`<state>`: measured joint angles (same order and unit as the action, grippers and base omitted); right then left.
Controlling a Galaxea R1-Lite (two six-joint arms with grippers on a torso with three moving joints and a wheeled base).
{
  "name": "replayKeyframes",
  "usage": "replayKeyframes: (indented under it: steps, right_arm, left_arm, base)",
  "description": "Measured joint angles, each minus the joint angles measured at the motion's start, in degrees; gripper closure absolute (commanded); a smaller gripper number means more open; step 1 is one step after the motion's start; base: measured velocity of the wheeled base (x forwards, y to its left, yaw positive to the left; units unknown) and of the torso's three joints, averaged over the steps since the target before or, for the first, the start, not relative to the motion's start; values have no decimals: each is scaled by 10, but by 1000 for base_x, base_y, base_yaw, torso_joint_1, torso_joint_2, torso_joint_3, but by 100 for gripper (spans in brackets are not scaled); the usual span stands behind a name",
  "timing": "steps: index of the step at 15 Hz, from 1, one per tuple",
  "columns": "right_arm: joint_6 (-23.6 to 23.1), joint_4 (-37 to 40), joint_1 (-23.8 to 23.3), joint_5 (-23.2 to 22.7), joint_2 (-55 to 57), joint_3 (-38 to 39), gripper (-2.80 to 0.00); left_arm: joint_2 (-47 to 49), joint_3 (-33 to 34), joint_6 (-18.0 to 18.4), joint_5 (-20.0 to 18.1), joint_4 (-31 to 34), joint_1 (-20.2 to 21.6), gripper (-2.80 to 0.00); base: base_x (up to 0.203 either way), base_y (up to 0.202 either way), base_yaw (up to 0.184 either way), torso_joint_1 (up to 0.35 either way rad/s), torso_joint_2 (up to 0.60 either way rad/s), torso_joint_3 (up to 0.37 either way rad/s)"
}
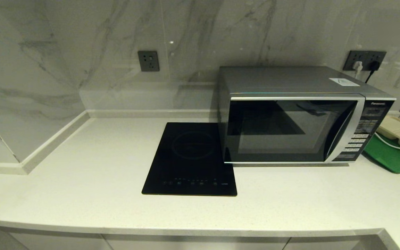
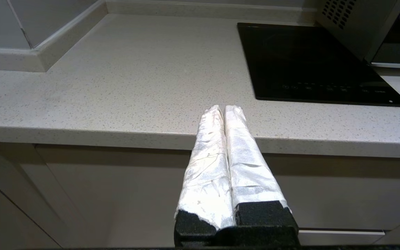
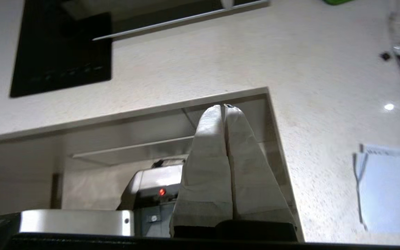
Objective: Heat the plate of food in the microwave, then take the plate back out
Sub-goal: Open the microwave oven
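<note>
Room: marble-look wall (image 1: 64,52) is backing a pale speckled counter (image 1: 82,180) that is running across the head view, with cabinet fronts (image 2: 82,194) below its front edge.
Microwave: microwave (image 1: 290,114) is sitting on the counter at about 2 o'clock from the middle of the head view, door closed; dark glass is reflecting the room, so what is inside cannot be told.
Keypad: button panel (image 1: 359,135) is running down the door's right side under the Panasonic name.
Plate of food: not showing in any view.
Cooktop: flat black cooktop (image 1: 191,159) is lying just left of the microwave, its right edge reaching under the microwave's front corner line; nothing is standing on it.
Tray: beige tray (image 1: 399,133) is resting at 3 o'clock, partly on a green board (image 1: 391,156), with a white cable (image 1: 394,146) crossing them.
Sockets: one outlet (image 1: 148,61) is sitting on the wall at 11 o'clock; a second (image 1: 365,60) at 2 o'clock is holding two plugs.
Sticker: white label (image 1: 344,82) is lying on the microwave's top.
Left gripper: left gripper (image 2: 224,109) is hanging low in front of the counter edge, white-wrapped fingers (image 2: 207,163) clenched together on nothing.
Right gripper: right gripper (image 3: 223,108) is hanging off the counter's front corner, fingers (image 3: 252,173) pressed together, empty; the microwave's bottom edge and the cooktop are showing beyond it.
In the way: closed door is standing between both grippers and the oven cavity.
</note>
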<state>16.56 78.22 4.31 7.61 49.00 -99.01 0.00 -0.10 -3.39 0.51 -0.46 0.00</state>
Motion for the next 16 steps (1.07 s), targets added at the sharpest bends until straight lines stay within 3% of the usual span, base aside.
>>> replayKeyframes:
  steps: [2,3,5,9,13,16]
  right_arm:
    - [-57,3,-116,-70,-67,34,0]
    - [-84,-2,-152,-102,-103,68,0]
    - [-116,-40,-179,-132,-169,158,0]
    - [-116,-90,-105,-67,-236,231,0]
    - [-130,-127,-66,-57,-332,326,0]
    - [-142,-207,-48,-52,-418,439,0]
  left_arm:
    - [0,0,0,0,0,0,0]
    - [0,0,0,0,0,0,0]
    - [0,0,0,0,0,0,0]
    - [0,0,-1,0,0,0,0]
    - [0,0,0,0,0,0,0]
    - [0,0,0,0,0,0,0]
  base:
    - [0,0,0,0,0,0]
    - [0,0,0,0,0,0]
    - [0,0,0,0,0,0]
    - [0,0,0,0,0,0]
    - [0,0,0,0,0,0]
    - [0,0,0,0,0,0]
